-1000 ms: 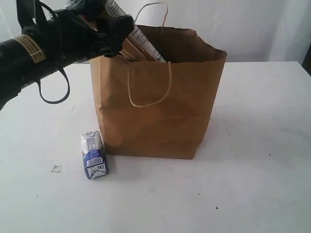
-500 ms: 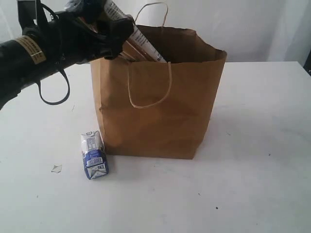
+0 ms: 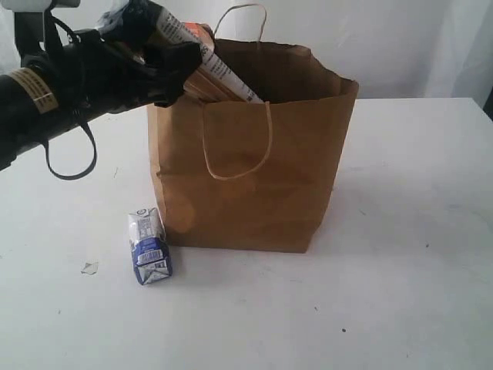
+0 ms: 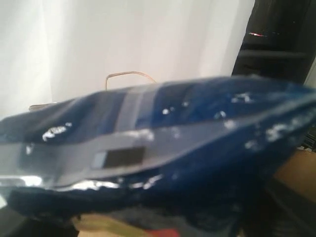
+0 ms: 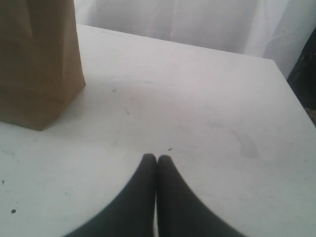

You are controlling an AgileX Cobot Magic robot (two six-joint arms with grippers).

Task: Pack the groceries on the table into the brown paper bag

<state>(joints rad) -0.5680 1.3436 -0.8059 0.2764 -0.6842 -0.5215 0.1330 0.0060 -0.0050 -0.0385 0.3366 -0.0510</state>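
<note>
The brown paper bag (image 3: 254, 169) stands upright mid-table with its mouth open. My left gripper (image 3: 158, 58) hangs at the bag's left rim, shut on the blue spaghetti packet (image 3: 214, 68), which slants down into the bag with its upper end sticking out. In the left wrist view the packet (image 4: 187, 128) fills the frame and hides the fingers; a bag handle (image 4: 129, 75) shows behind it. The small blue-white carton (image 3: 149, 247) lies on the table (image 3: 400, 231) by the bag's front left corner. My right gripper (image 5: 156, 159) is shut and empty above bare table, right of the bag (image 5: 37, 54). The other groceries are out of view.
A small scrap (image 3: 89, 267) lies on the table left of the carton. An orange corner (image 3: 202, 32) peeks out behind the packet at the bag's rim. A black cable loop (image 3: 69, 166) hangs under the left arm. A white curtain backs the table.
The left arm has pulled a little to the left and downward, taking the packet's upper end with it. The carton and the right gripper have not moved.
</note>
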